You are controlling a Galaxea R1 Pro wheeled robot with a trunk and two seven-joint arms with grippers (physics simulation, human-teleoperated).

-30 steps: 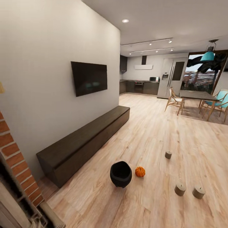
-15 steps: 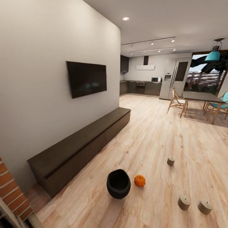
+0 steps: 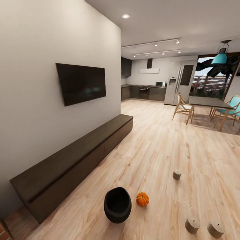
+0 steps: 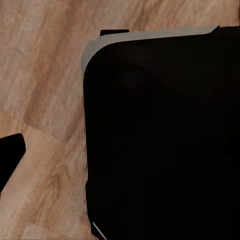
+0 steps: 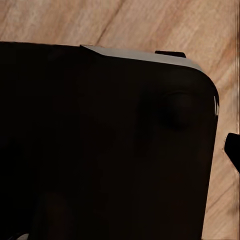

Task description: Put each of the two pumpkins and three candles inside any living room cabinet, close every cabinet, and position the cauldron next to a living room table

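In the head view a long, low dark-brown cabinet [image 3: 76, 156] runs along the left wall, its fronts shut. On the wood floor in front of it stands a black cauldron [image 3: 117, 204]. A small orange pumpkin [image 3: 142, 199] lies just to its right, apart from it. Three squat grey-brown candles stand on the floor: one further out [image 3: 176, 174] and two close together at the lower right [image 3: 192, 225] [image 3: 215, 229]. The coffee table is out of view. Each wrist view looks at a black part of the robot over the floor, with a dark tip at the picture's edge [image 4: 10, 160] [image 5: 233, 150].
A black TV [image 3: 81, 83] hangs on the wall above the cabinet. A dining table [image 3: 208, 102] with wooden chairs [image 3: 181, 106] stands at the far right. The kitchen with a fridge [image 3: 176, 82] lies at the back. Open wood floor stretches between.
The whole head picture has shifted: the camera moved, and the brick column at the lower left has almost left the picture. The cauldron, pumpkin and candles lie as before.
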